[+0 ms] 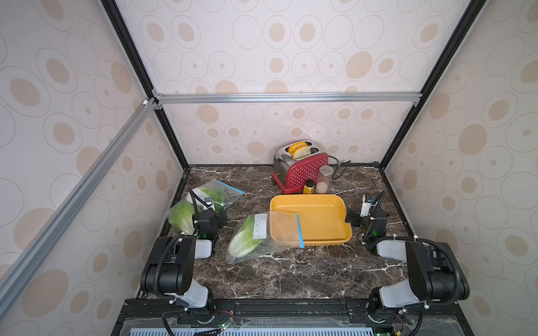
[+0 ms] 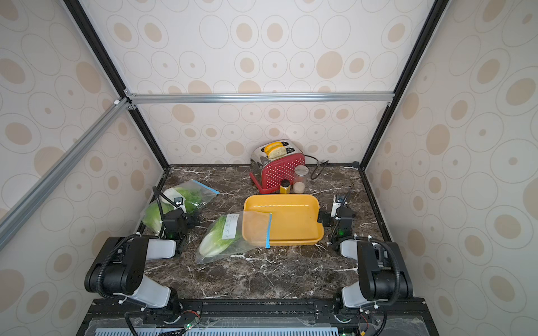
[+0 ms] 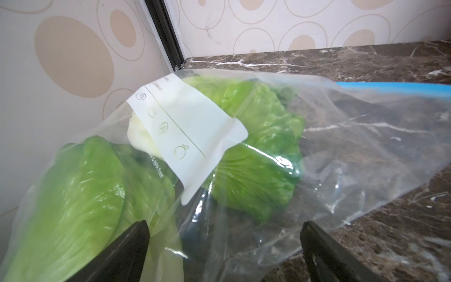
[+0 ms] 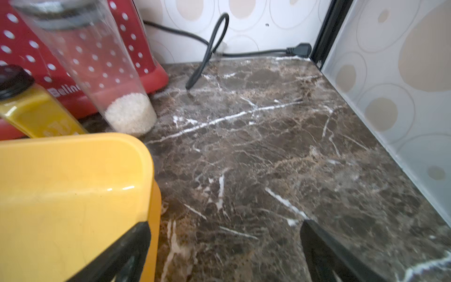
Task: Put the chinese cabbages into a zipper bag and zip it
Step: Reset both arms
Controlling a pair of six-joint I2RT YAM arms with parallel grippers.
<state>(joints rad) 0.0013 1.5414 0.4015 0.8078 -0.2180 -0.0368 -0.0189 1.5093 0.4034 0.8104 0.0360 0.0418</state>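
A clear zipper bag (image 1: 225, 197) (image 2: 203, 190) lies at the table's left edge with two chinese cabbages (image 1: 182, 215) (image 1: 217, 194) inside. My left gripper (image 1: 211, 214) (image 2: 182, 216) (image 3: 225, 225) hovers over it, open, with its jaws wide apart over the plastic and the leaves (image 3: 256, 151). A second zipper bag (image 1: 281, 229) (image 2: 253, 229) holds one chinese cabbage (image 1: 244, 238) (image 2: 215, 238); its blue zip end (image 1: 300, 231) rests on the yellow tray (image 1: 308, 197). My right gripper (image 1: 367, 217) (image 2: 339, 217) (image 4: 225, 225) is open and empty beside the tray's right edge.
At the back stand a red toaster (image 1: 302, 171) with bread, a clear jar (image 1: 323, 180) (image 4: 127, 114) and a yellow bottle (image 1: 308, 186). The toaster's black cord (image 4: 207, 48) trails to the back right corner. Patterned walls close in three sides of the dark marble table (image 1: 291, 273).
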